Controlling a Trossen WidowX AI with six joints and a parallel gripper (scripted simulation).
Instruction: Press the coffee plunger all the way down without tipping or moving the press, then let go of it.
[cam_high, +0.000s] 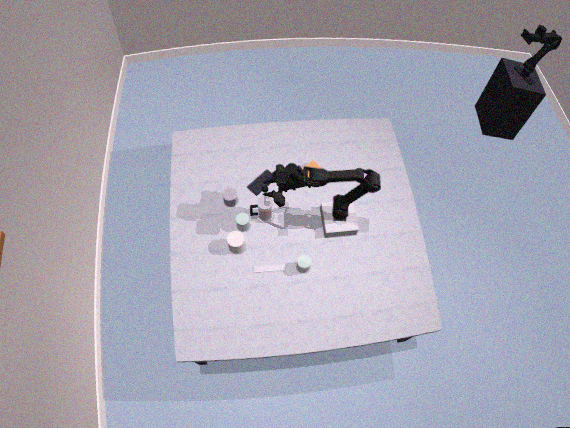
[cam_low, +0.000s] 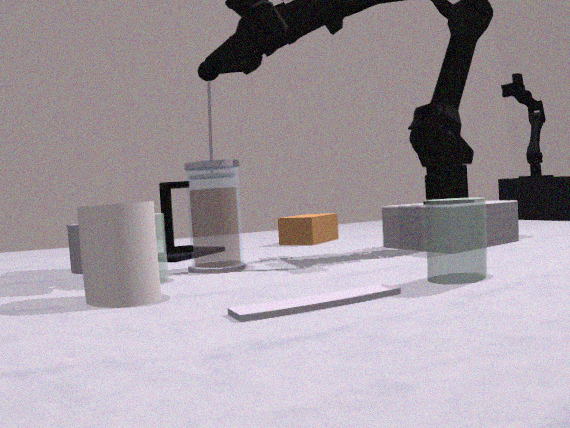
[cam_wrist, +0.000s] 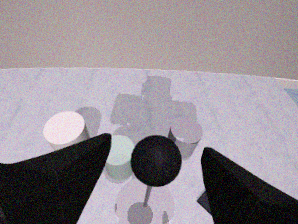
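"Looking at the table (cam_high: 300, 305) (cam_low: 300, 380) (cam_wrist: 30, 100) first, why would the low cylinders and the orange block (cam_high: 313, 164) (cam_low: 307, 229) stand around the work like that?"

"As obstacles, perhaps. They leave the arm (cam_high: 340, 176) (cam_low: 452, 75) a way in from above, and it reaches over high, probably to keep its links off the glass."

"And the French press (cam_high: 265, 210) (cam_low: 216, 225) (cam_wrist: 150, 204)?"

"Upright on the table, out in front of the arm's base, its black handle (cam_high: 254, 210) (cam_low: 166, 220) turned away from that base, likely so that it stays out of the approach. The body is see-through, with brown inside, under a greyish lid."

"Is the gripper (cam_high: 265, 189) (cam_low: 208, 70) (cam_wrist: 156, 147) holding anything?"

"No. Its fingers stand a bit over halfway apart, one each side of the knob, with daylight at both. I'd judge they're placed to centre on it, so the push runs straight down and doesn't tip the press."

"So the plunger's still to go?"

"All of it, I'd say: a thin grey rod (cam_low: 210, 120) (cam_wrist: 148, 196) standing tall above the lid, topped by a round black knob (cam_wrist: 156, 161)."
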